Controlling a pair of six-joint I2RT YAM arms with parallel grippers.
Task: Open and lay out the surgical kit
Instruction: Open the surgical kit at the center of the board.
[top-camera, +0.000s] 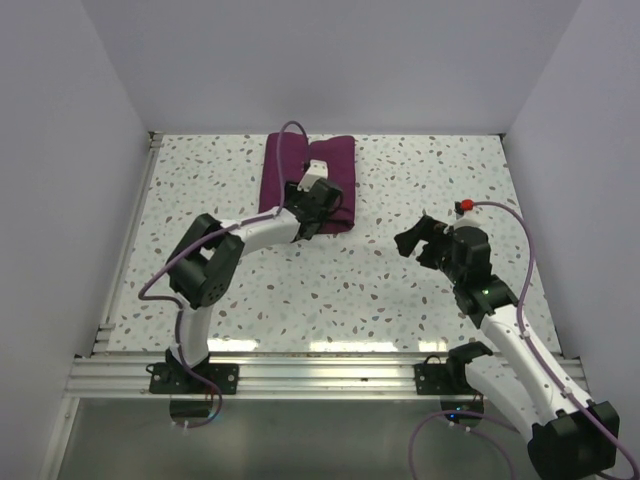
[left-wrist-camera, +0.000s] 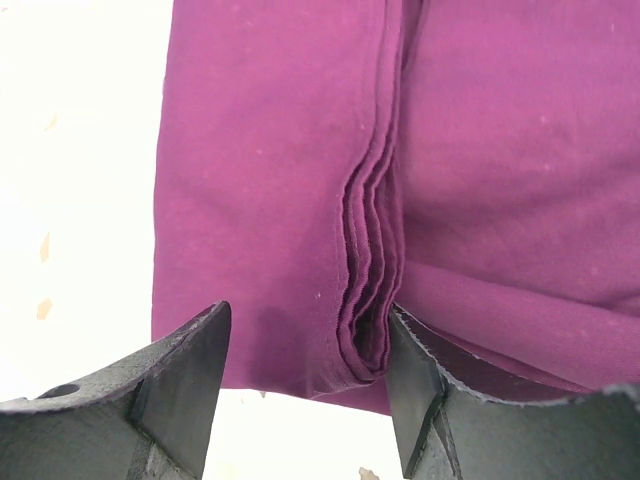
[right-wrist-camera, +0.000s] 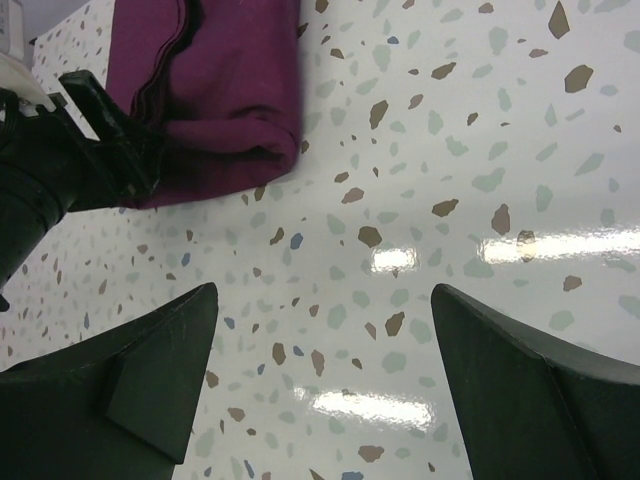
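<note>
We find the dark purple cloth wrap lying as a folded bundle at the far middle of the speckled worktop, close to the back wall. The left arm reaches diagonally across to it, and its wrist sits over the wrap's near right part, leaving that corner visible to the overhead camera. A purple cable from that arm also loops over the cloth. In the left wrist view we see the left jaws parted, with their dark fingers at the near edge of the wrap. The stacked fold edges run up between them, close to the right-hand finger; we cannot tell whether it touches the cloth. The right arm holds its wrist well to the right of the wrap. The right jaws are spread wide around nothing, and their fingers frame only bare worktop with glare spots on it. From that wrist camera we see the wrap's near right corner, with the left arm's black wrist beside it. An aluminium rail carrying both bases runs along the near edge.
</note>
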